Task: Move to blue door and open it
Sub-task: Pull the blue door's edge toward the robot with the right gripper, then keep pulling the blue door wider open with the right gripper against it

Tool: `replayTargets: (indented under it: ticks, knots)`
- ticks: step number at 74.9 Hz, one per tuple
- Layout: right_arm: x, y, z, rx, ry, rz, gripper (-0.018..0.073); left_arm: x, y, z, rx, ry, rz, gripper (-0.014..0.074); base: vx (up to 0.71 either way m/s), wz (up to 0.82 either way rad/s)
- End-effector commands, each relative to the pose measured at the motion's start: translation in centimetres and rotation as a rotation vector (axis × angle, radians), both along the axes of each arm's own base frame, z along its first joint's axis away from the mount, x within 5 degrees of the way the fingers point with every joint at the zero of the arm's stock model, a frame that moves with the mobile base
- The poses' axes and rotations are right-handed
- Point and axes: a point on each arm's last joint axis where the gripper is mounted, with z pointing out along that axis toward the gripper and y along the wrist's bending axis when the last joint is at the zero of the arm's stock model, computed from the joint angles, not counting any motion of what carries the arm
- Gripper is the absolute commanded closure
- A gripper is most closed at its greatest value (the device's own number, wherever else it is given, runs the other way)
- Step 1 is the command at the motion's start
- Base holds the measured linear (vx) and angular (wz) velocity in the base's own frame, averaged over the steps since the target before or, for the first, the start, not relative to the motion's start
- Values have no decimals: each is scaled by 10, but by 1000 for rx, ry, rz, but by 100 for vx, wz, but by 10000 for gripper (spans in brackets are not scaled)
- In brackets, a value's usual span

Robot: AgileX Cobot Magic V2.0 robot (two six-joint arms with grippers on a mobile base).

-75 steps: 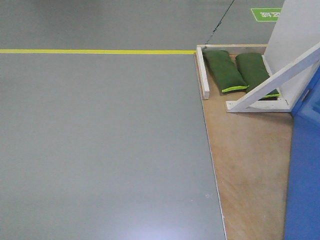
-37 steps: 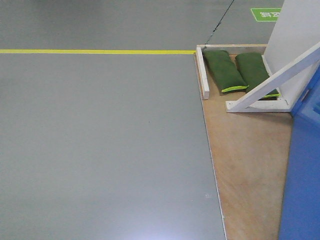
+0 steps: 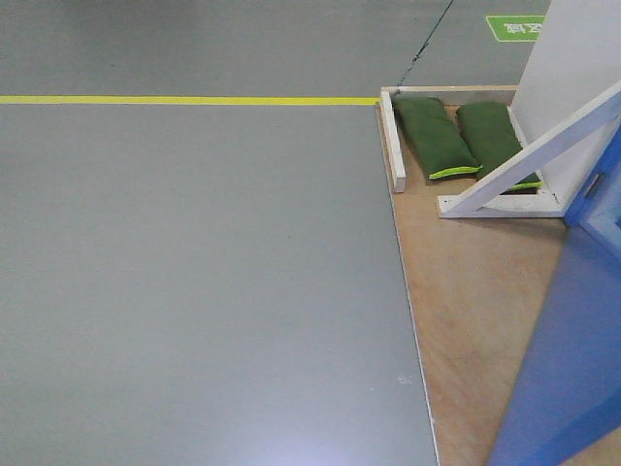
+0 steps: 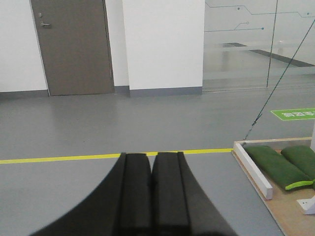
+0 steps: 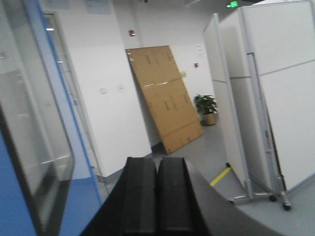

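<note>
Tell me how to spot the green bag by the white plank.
Find the brown wooden platform right of the grey floor. At its far end two green bags lie side by side. Yours is the left one, beside the white plank; the other is partly hidden by the slanted white brace.

Front camera looks down, wrist cameras look level, sandbags shared

The blue door is big, flat and shiny bright blue. It stands upright, turned at a slant, close on the left of the right gripper.
</note>
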Motion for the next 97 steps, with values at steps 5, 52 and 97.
replayTargets:
  ticks: [5,52,97]
  knots:
    - [2,35,26,-94,-93,88,561,-3,0,20,-26,-127,-6,527,0,0]
    - [66,143,20,-48,-67,585,561,-3,0,20,-26,-127,-6,527,0,0]
    - [128,220,-19,146,9,909,561,-3,0,20,-26,-127,-6,527,0,0]
